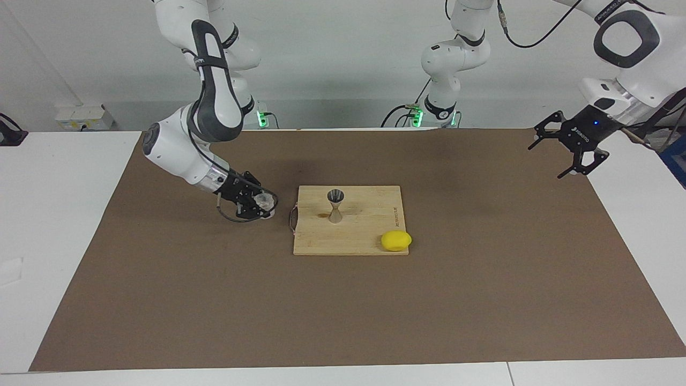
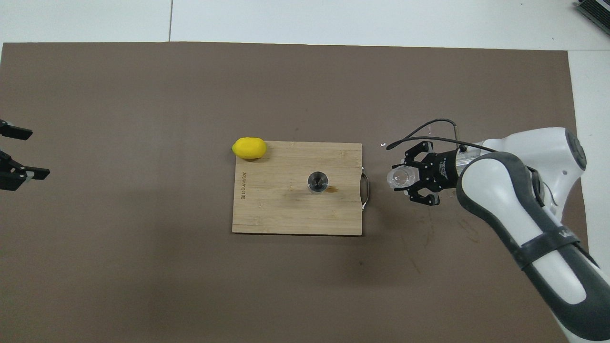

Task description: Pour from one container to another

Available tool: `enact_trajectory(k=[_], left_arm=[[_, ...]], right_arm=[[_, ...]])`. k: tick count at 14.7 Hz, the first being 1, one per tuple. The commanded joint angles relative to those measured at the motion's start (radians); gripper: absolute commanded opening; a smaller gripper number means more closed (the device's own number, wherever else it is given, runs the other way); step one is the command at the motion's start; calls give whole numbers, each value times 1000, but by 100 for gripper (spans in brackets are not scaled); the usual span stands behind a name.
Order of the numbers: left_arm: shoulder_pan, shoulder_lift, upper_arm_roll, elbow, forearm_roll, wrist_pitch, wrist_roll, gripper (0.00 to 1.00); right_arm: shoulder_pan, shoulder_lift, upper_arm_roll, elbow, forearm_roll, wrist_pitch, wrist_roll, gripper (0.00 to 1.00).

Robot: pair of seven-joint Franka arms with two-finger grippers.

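Observation:
The metal jigger point(image 1: 335, 205) point(image 2: 318, 182) stands upright on the wooden cutting board point(image 1: 370, 236) point(image 2: 286, 209). The small clear glass cup point(image 1: 263, 201) point(image 2: 399, 178) is held just above the brown mat, beside the board's handle end. My right gripper point(image 1: 261, 204) point(image 2: 403, 178) is shut on the cup, which is tipped a little toward the board. Over the mat's edge at the left arm's end, my left gripper point(image 1: 563, 153) point(image 2: 19, 155) hangs open and holds nothing.
A yellow lemon point(image 1: 396, 240) point(image 2: 249, 147) lies at the board's corner farthest from the robots, toward the left arm's end. The board's metal handle point(image 1: 292, 217) point(image 2: 366, 190) points at the held cup. The brown mat point(image 1: 343, 311) covers most of the table.

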Motion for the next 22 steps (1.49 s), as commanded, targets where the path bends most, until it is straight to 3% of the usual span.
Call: enact_trajectory(k=[1,6,8,12,14,18,22], left_arm=[[-38,12,8,110,46,-99,-120,100],[-57,22,6,209,144,-259,-432,100],[-66,22,9,215,170,-207,-494,100],[-46,12,20,171,196,40,-507,100],[-61,-30,19,86,199,51,-504,100],[-110,-28,11,69,202,138,-510,100],[-130,-33,8,68,205,114,-730,100]], right_arm=[[42,-22,-2,36,-86,8,143,3],[143,-13,1,133,-242,7,372,4],[181,-6,1,164,-319,7,465,4],[256,7,1,205,-420,6,591,4],[290,9,1,219,-492,6,651,5],[326,4,3,208,-644,3,691,5],[359,3,3,205,-763,11,748,8]])
